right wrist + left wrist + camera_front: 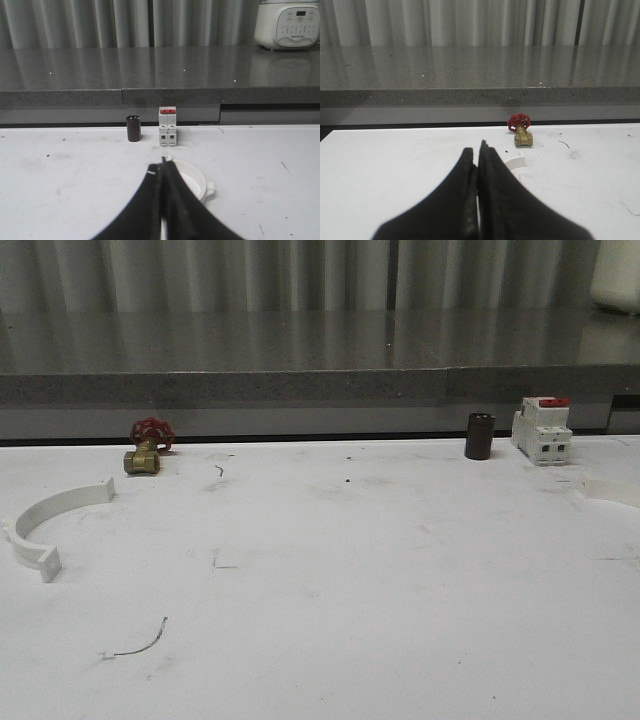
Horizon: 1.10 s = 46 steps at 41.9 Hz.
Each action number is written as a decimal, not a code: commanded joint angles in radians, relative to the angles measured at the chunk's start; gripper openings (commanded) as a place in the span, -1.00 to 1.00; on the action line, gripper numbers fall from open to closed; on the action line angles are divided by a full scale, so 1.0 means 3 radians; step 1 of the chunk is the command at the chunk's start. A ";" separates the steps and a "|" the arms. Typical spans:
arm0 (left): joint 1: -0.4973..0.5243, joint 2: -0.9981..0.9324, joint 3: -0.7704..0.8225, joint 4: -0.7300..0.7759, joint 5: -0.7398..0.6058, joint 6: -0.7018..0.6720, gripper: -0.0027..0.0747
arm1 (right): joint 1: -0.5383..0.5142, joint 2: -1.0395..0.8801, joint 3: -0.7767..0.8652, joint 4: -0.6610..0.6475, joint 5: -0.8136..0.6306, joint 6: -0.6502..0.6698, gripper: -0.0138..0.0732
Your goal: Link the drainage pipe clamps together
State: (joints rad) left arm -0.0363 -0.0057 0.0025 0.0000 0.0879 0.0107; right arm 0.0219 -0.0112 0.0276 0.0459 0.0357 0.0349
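Note:
One white half-ring drainage pipe clamp lies flat at the table's left edge, its opening facing right. A second clamp shows faintly at the right edge. In the left wrist view my left gripper is shut with nothing between its black fingers, and one end of the left clamp peeks out just past them. In the right wrist view my right gripper is also shut and empty. The right clamp lies on the table directly beyond and partly behind its fingers.
A brass valve with a red handwheel stands at the back left. A dark cylinder and a white-and-red breaker stand at the back right. A grey stone ledge runs behind the table, with a rice cooker on it.

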 commanded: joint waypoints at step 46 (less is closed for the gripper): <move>-0.0033 0.0152 -0.0921 -0.0054 -0.0080 -0.0036 -0.98 | -0.0019 0.0108 -0.1065 -0.0046 0.0402 -0.0018 -0.96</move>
State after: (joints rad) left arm -0.0363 0.0017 -0.1789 -0.0184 0.0847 0.0107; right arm 0.0219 -0.0112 -0.1896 0.0453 0.1584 0.0335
